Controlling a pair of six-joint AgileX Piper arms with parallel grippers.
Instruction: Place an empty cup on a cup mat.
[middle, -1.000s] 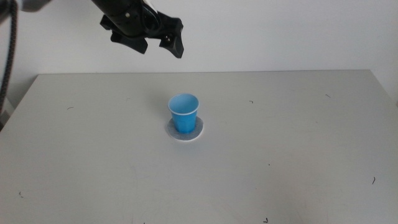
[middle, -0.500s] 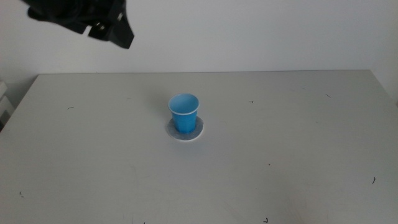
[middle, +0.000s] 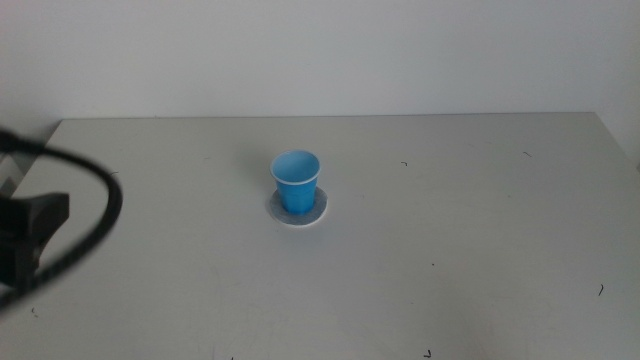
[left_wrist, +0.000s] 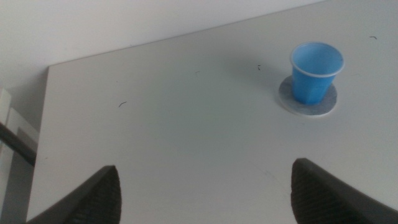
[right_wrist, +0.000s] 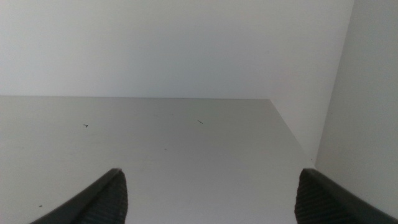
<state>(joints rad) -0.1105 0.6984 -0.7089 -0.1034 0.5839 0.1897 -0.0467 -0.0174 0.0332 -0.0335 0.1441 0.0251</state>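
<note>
The blue cup (middle: 296, 180) stands upright and empty on the grey cup mat (middle: 316, 212) near the middle of the table. Both also show in the left wrist view, the cup (left_wrist: 316, 74) on the mat (left_wrist: 328, 107), far ahead of my left gripper (left_wrist: 205, 202). That gripper is open and empty, drawn back over the table's left side. In the middle view only a dark part of the left arm (middle: 32, 228) shows at the left edge. My right gripper (right_wrist: 211, 202) is open and empty above the table's right part, out of the middle view.
The grey table (middle: 450, 250) bears only small dark specks. A white wall (middle: 400, 50) stands behind it. The left arm's black cable (middle: 103, 215) loops over the table's left edge. A wall (right_wrist: 373, 93) stands close to the table's right side.
The left arm has swung from above the table's back left forward to the left edge. The cup stays on the mat.
</note>
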